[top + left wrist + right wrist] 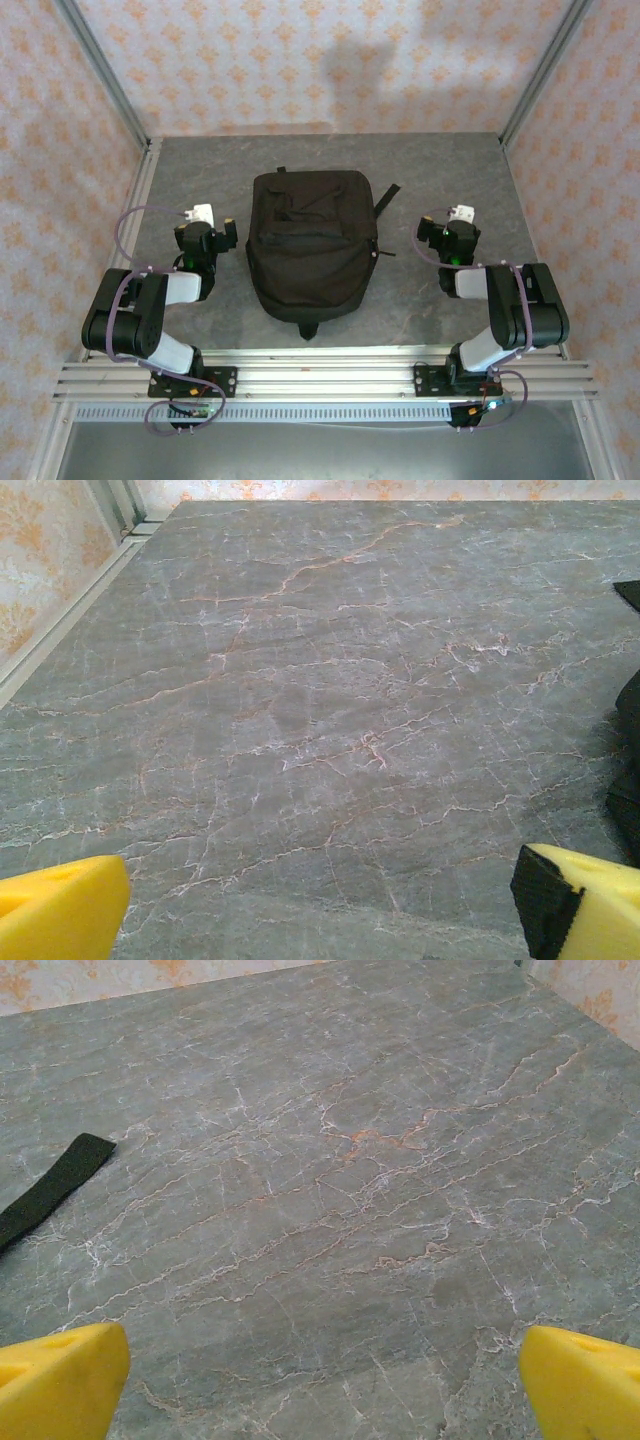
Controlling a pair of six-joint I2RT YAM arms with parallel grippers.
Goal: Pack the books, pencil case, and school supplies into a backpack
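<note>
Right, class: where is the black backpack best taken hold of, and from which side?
Probably the strap poking past the backpack's far right corner, from the right with the right tool: it lies thin and free; the body is bulky.

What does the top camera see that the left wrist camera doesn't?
Top: the whole backpack, with the left arm and right arm beside it. Left wrist: its open jaws' yellow fingertips up close, plus orange veins in the stone. Both: the grey table and black backpack fabric.
</note>
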